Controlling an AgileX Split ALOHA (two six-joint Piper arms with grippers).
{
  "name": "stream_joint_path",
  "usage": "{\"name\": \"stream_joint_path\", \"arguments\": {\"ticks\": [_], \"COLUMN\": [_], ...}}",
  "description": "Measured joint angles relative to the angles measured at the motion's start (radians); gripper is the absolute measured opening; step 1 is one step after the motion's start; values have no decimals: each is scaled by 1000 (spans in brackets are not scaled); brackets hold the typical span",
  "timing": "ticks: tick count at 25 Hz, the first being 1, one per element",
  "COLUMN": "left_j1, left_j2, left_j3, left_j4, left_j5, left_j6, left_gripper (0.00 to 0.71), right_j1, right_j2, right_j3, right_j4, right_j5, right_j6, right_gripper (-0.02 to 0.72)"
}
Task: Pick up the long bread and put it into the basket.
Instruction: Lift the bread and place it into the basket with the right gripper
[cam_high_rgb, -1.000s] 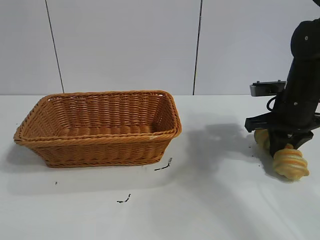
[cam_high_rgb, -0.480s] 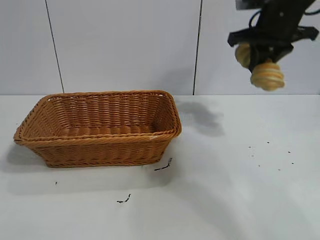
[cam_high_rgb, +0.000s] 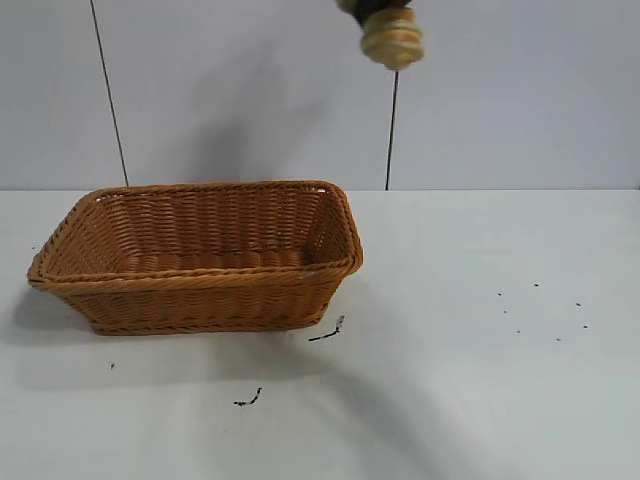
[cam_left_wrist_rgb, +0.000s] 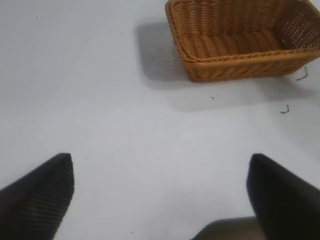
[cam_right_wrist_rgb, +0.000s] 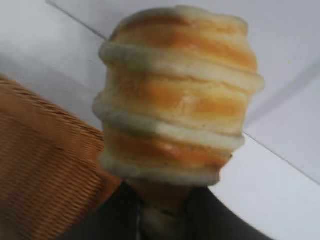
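The long bread (cam_high_rgb: 392, 38), ridged with pale and orange-brown stripes, hangs high in the air just right of the basket's right end. My right gripper (cam_high_rgb: 374, 6) is shut on it and shows only as a dark tip at the picture's top edge. In the right wrist view the long bread (cam_right_wrist_rgb: 179, 95) sticks out from my right gripper (cam_right_wrist_rgb: 165, 212), and the basket (cam_right_wrist_rgb: 40, 175) lies below. The orange-brown wicker basket (cam_high_rgb: 200, 300) stands on the white table at left with nothing in it. My left gripper (cam_left_wrist_rgb: 160, 195) hovers open over bare table, with the basket (cam_left_wrist_rgb: 235, 50) farther off.
Small dark scraps (cam_high_rgb: 327, 331) lie on the table by the basket's front right corner, another scrap (cam_high_rgb: 249, 399) lies nearer the front, and fine specks (cam_high_rgb: 540, 300) dot the right side. A grey panelled wall (cam_high_rgb: 250, 90) stands behind the table.
My right gripper has lifted the long bread off the table at the right. It has carried the bread up and leftward, most of the way to the basket.
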Motion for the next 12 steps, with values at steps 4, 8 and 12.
{"name": "stream_joint_path", "arguments": {"ticks": [4,8,12], "left_j1": [0,0,0], "left_j2": [0,0,0], "left_j3": [0,0,0], "left_j4": [0,0,0], "left_j5": [0,0,0], "left_j6": [0,0,0], "left_gripper": [692,692,692], "right_j1": [48,68,69], "right_j2": [59,98,147], "right_j3": [0,0,0], "right_j4": [1,2,14], "right_j5": [-3,-6,-11], "right_j6": [-205,-326,-366], "right_gripper": [109,109,109]}}
